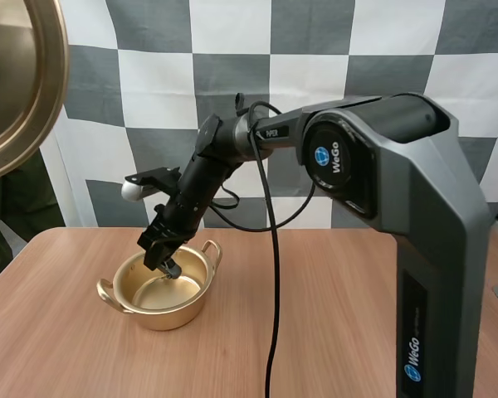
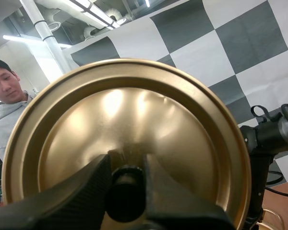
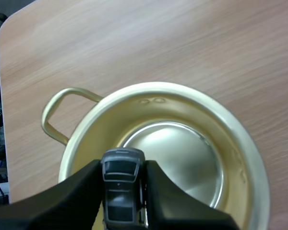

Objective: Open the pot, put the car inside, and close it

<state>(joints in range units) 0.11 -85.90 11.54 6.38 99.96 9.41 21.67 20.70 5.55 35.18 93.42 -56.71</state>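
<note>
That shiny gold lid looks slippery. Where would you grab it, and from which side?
By the small black knob at the centre of the lid, coming straight at the face that carries it. The lid is a wide, smooth disc, so the knob looks like the only part narrow enough for two fingers. The left gripper pinches it exactly that way.

Lidless pot (image 1: pixel 162 315), bare inside, right gripper (image 1: pixel 166 264) with car (image 3: pixel 120 187) at its mouth; lid (image 1: pixel 21 83) high, well aside.

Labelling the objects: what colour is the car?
Dark grey car, clearest in the right wrist view.
</note>
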